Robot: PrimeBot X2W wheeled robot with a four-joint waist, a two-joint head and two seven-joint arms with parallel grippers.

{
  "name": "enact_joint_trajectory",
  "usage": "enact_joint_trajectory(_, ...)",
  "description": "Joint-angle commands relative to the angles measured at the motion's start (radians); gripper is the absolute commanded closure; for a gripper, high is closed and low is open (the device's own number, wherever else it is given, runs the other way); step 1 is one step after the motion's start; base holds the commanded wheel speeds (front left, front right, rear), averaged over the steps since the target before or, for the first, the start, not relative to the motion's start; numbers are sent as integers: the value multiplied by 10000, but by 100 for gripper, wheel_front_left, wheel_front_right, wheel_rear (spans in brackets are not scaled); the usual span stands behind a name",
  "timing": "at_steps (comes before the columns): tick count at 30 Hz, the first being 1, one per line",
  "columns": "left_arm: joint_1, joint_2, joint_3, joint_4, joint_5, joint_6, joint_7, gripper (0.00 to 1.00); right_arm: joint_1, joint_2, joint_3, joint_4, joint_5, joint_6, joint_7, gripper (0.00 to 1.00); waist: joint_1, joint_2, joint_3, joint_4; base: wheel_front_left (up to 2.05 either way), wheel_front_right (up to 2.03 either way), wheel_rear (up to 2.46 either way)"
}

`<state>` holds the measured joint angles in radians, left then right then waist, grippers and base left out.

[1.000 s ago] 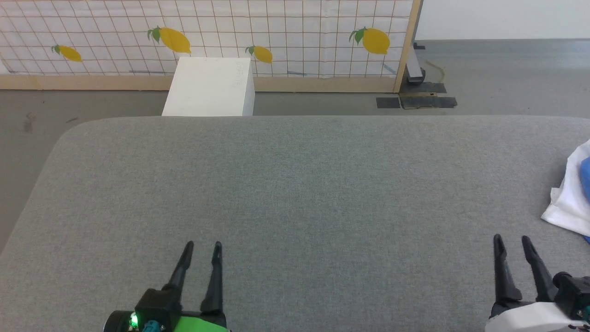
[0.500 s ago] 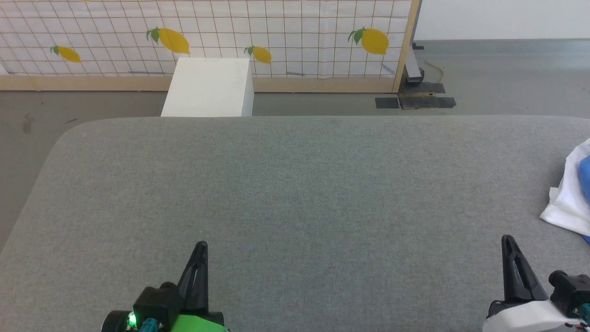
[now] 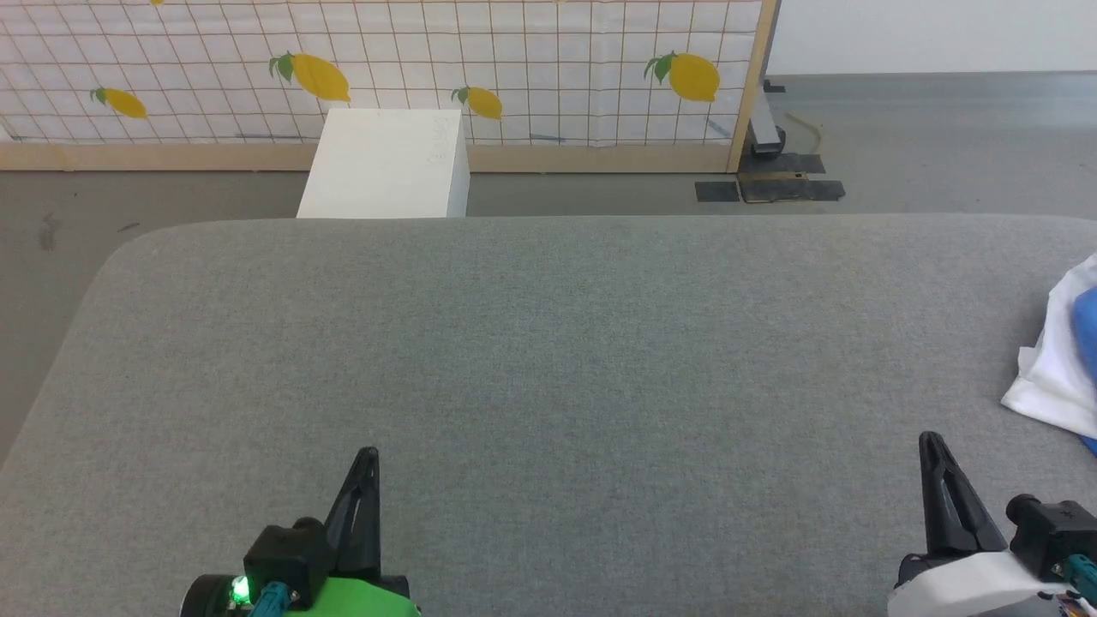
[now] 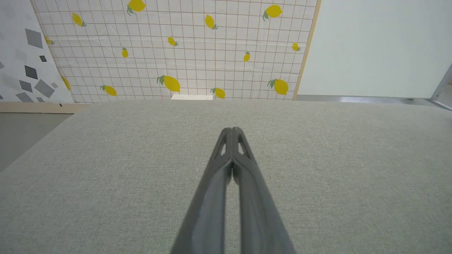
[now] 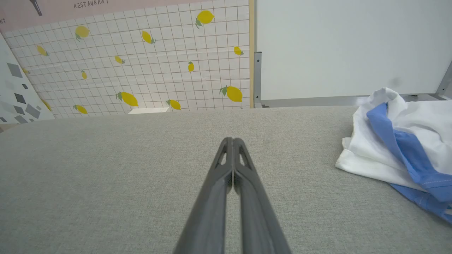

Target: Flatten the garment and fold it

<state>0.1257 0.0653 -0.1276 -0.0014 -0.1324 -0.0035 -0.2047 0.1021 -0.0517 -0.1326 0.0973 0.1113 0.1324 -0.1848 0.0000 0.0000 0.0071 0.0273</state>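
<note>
Find the garment [image 3: 1050, 386] bunched at 3 o'clock on the grey table [image 3: 548, 343], near the right gripper [image 3: 928, 439] at 5 o'clock, well apart from the left gripper [image 3: 368, 452] at 7 o'clock, each with jaws pressed together, clamping nothing

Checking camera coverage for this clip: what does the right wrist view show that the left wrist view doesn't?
Right wrist view, not left: the crumpled soft white garment with bright blue sleeves and the shut right hand. Left wrist view, not right: the shut left hand. Both: the grey fabric table, the lemon-printed grid wall and the top of the white box.
</note>
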Motion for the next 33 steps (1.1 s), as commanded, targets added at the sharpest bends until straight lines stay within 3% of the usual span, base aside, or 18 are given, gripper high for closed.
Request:
enact_joint_trajectory(1, -211, -32, 70, 5, 204, 6, 48, 100, -181, 3, 53, -69, -134, -4, 65, 100, 0, 0, -1, -4, 0, 0, 0)
enact_joint_trajectory(33, -552, -70, 462, 8, 569, 16, 698, 100, -455, 7, 467, -363, -453, -8, 645, 100, 0, 0, -24, -92, 0, 0, 0)
